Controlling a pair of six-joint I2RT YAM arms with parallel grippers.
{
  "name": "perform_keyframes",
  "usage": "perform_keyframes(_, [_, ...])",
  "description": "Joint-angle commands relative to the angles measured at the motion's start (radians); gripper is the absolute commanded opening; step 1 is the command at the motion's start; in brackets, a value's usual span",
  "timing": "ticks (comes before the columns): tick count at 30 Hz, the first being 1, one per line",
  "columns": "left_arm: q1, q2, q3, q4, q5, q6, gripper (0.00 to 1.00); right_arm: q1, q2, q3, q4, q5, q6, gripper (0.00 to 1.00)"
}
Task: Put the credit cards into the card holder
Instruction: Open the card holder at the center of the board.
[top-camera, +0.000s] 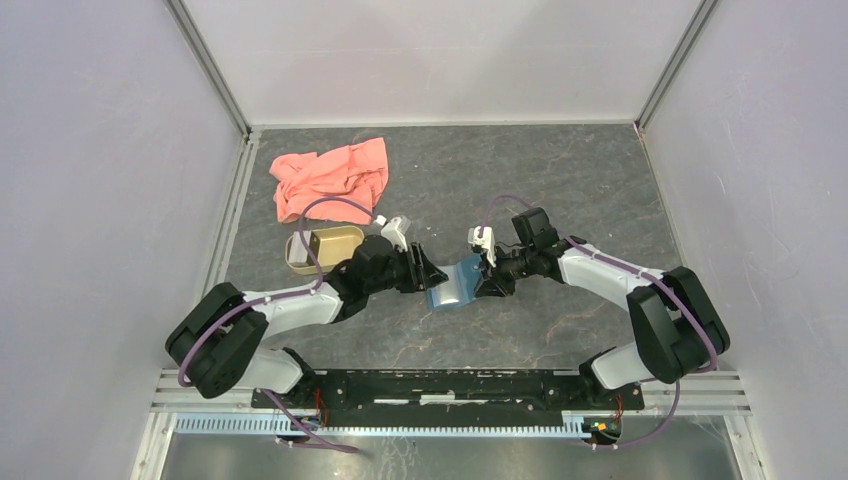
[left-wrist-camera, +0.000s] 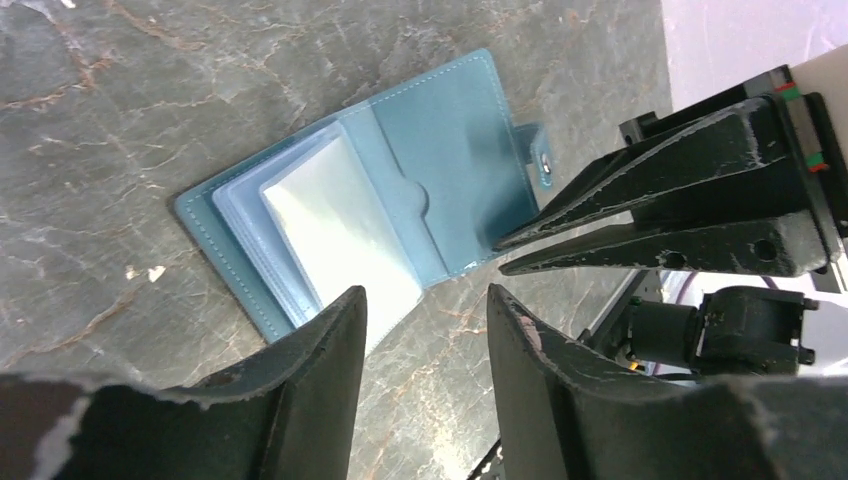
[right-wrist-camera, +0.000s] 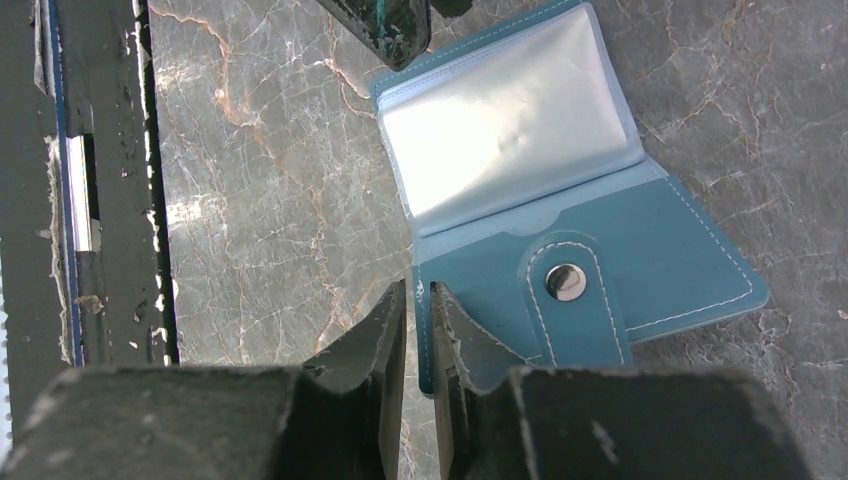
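The card holder (left-wrist-camera: 450, 150) lies open on the worktop (top-camera: 560, 180) between both arms, clear sleeves (right-wrist-camera: 505, 130) up. The left tool (left-wrist-camera: 425, 300) hovers over its sleeve side, jaws well apart and empty. The right tool (right-wrist-camera: 420, 288) shows only a slit at the cover's edge by the snap tab (right-wrist-camera: 567, 282); whether it pinches the cover cannot be told. If unpinned, the holder could slide or fold shut. Farther back, a whitish-silver credit card (top-camera: 335, 241) seems to sit in the tan dish (top-camera: 291, 256), unfetched

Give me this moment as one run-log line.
card holder: lying open | left hand: open, empty, at its clear-sleeve end | right hand: jaws nearly together at its snap-side edge, grip unclear
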Motion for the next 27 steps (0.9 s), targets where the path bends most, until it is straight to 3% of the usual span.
perform_keyframes(1, [0.000, -0.012, -0.004, -0.020, -0.061, 0.045, 0.56, 0.002, 0.008, 0.003, 0.019, -0.020, -0.001, 0.20])
perform_keyframes(6, [0.000, 0.040, 0.020, -0.027, -0.088, 0.064, 0.66, 0.003, 0.009, 0.004, 0.018, -0.018, -0.002, 0.20])
perform_keyframes(27, [0.003, 0.171, 0.118, -0.030, -0.105, 0.121, 0.65, 0.003, 0.013, 0.008, 0.008, -0.015, -0.008, 0.20])
